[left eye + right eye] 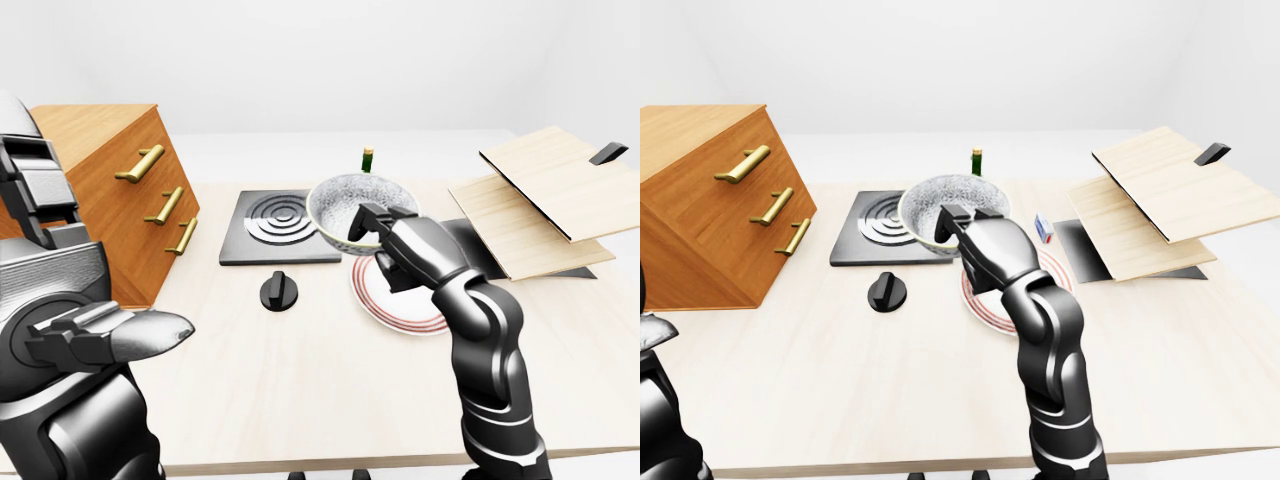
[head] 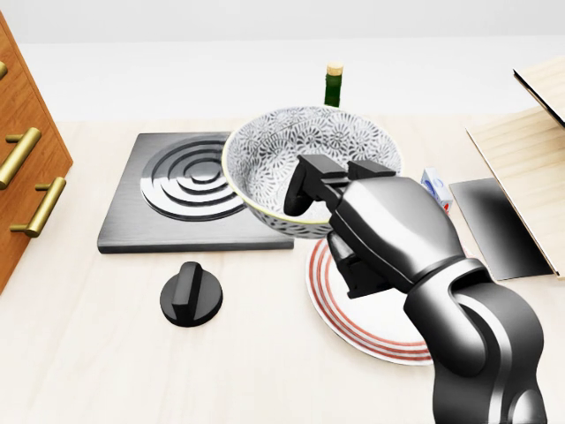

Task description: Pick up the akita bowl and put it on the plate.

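Observation:
The akita bowl (image 2: pixel 282 150), white with a dense grey flower pattern and a yellowish rim, hangs tilted over the stove's right edge and the plate's top-left edge. My right hand (image 2: pixel 322 201) is shut on the bowl's near-right rim, with fingers (image 2: pixel 305 185) reaching inside it. Just below lies the plate (image 2: pixel 353 325), white with red rings and partly hidden by my wrist. My left hand (image 1: pixel 120 335) hovers open at the lower left of the left-eye view, far from both.
A black stove plate (image 2: pixel 168 199) and a loose black knob (image 2: pixel 191 296) lie left of the plate. Behind the bowl stands a green bottle (image 2: pixel 334 85). A small carton (image 2: pixel 436 188), a dark mat (image 2: pixel 494 225) and wooden boards (image 1: pixel 540 200) sit right. A wooden drawer cabinet (image 1: pixel 110 200) stands left.

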Robot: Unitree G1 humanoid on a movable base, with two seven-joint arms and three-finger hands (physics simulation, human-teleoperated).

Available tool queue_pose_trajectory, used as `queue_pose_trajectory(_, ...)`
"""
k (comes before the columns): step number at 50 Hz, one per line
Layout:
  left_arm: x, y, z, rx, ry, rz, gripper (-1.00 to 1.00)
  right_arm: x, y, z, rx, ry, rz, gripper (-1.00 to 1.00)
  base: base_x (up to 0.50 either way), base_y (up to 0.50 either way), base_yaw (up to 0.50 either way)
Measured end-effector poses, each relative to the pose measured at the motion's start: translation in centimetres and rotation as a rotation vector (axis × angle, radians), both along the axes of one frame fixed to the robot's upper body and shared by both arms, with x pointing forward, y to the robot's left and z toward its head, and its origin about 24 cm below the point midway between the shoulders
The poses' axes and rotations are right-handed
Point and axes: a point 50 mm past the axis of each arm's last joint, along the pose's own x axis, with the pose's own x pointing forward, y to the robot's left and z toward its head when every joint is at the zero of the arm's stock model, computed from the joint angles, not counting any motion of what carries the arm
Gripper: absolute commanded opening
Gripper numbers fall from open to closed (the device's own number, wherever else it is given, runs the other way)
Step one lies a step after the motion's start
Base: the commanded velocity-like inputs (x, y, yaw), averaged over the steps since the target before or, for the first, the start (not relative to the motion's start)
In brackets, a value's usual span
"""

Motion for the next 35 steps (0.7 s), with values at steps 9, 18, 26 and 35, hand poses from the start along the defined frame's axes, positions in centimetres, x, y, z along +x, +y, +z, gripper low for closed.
queue_pose_trajectory(9,0.0,0.0,0.0,-0.005,-0.001,0.000,1.00,0.2,-2.1,0.0,-0.003,0.006,-0.061,-0.97,0.00,0.00,0.00)
queue_pose_trajectory(18,0.0,0.1,0.0,-0.016,0.000,-0.004,1.00,-0.2,-4.6,-0.3,-0.006,0.022,-0.135,-0.95,0.00,0.00,0.00)
queue_pose_trajectory(26,0.1,0.2,-0.1,-0.026,0.007,-0.008,1.00,-0.6,-6.8,-0.5,-0.030,0.027,-0.202,-0.95,0.00,0.00,0.00)
queue_pose_trajectory(35,0.1,0.2,-0.1,-0.035,0.010,-0.013,1.00,-1.0,-9.4,-0.3,-0.036,0.030,-0.273,-0.95,0.00,0.00,0.00)
